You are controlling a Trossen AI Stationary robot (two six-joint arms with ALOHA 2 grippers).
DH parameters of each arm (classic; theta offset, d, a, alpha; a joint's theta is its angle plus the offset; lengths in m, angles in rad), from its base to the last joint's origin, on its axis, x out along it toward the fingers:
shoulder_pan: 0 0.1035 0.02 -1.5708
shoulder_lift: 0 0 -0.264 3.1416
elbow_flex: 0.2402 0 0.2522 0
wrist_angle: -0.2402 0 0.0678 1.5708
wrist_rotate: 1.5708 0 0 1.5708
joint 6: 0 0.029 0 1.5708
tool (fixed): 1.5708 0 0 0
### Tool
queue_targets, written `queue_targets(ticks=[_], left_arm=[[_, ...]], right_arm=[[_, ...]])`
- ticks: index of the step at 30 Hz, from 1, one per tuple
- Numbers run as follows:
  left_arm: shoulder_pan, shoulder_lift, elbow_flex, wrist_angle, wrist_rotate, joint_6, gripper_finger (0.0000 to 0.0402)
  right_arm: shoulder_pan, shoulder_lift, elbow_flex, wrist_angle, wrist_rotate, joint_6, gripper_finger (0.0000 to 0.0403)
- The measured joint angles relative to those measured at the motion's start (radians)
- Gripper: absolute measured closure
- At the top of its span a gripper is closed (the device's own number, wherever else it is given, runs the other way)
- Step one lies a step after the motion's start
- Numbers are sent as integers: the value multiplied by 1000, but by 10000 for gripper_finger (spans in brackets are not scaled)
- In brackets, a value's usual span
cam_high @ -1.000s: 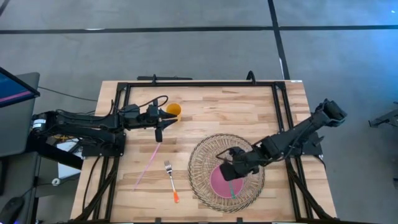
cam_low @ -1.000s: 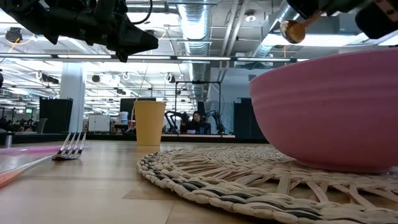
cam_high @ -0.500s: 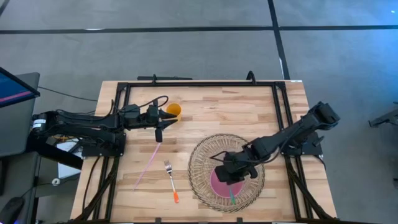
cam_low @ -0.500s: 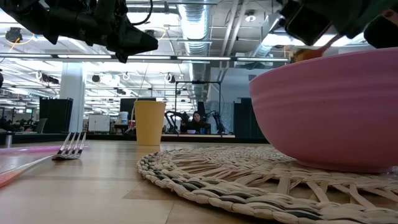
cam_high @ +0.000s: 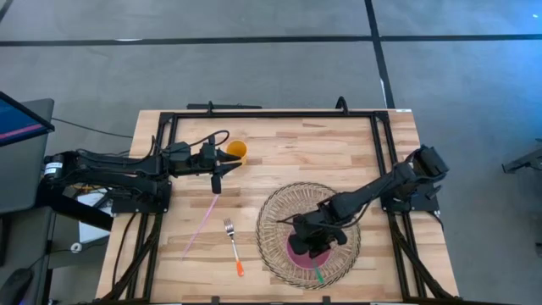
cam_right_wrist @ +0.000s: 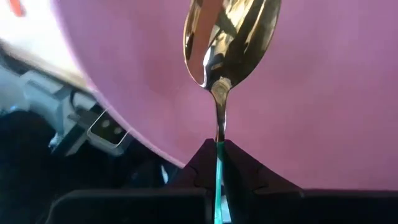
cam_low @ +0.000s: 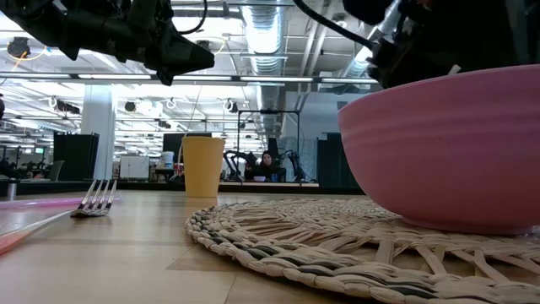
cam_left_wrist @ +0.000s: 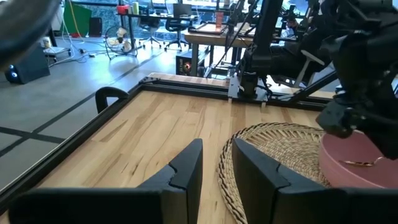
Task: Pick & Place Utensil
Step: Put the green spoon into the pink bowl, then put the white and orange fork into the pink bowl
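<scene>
A pink bowl (cam_high: 296,248) (cam_low: 447,143) stands on a round woven mat (cam_high: 279,212) (cam_low: 295,241). My right gripper (cam_high: 309,240) (cam_right_wrist: 218,163) hangs over the bowl, shut on a spoon with a gold head (cam_right_wrist: 230,37) and a green handle (cam_high: 318,274). My left gripper (cam_high: 216,183) (cam_left_wrist: 216,163) waits above the table by a yellow cup (cam_high: 236,151) (cam_low: 202,166), its fingers a narrow gap apart. An orange-handled fork (cam_high: 233,246) (cam_low: 97,199) and a pink stick (cam_high: 201,222) lie flat on the wood. My right gripper pinches the spoon's green handle (cam_right_wrist: 218,158) between its two fingers, just behind the gold neck. The spoon runs on forward from the fingertips, its head inside the pink bowl. The handle's free end (cam_high: 318,274) sticks out past the bowl toward the near edge. Whether the head touches the bowl cannot be told.
A black frame (cam_high: 271,114) rims the table's far and side edges. Bare wood lies between the mat and the fork, and along the far side right of the cup. A monitor (cam_high: 21,119) stands off the left edge. A person (cam_low: 268,160) sits far back in the room.
My right gripper has moved down and toward the table's near edge, over the bowl. The spoon's head, above the bowl's rim a second ago in the low view, has sunk behind the rim.
</scene>
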Motion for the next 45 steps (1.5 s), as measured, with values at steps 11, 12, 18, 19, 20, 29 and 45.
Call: queue_targets(ticks=[11,12,18,19,20,29,45], left_arm=[[0,0,0,0,0,0,314],[0,0,0,0,0,0,314],[0,0,0,0,0,0,314],[0,0,0,0,0,0,314],[0,0,0,0,0,0,314],[0,0,0,0,0,0,314],[-6,0,0,1,0,-6,314]], right_arm=[[-65,7,1,-5,-38,-109,374],[-70,7,1,-7,-38,-114,369],[-87,7,1,-39,-38,-163,343],[-90,7,1,-41,-38,-164,340],[-91,7,1,-41,-38,-166,338],[-108,6,1,-38,-48,-192,337],[-106,-127,9,-176,66,-317,337]])
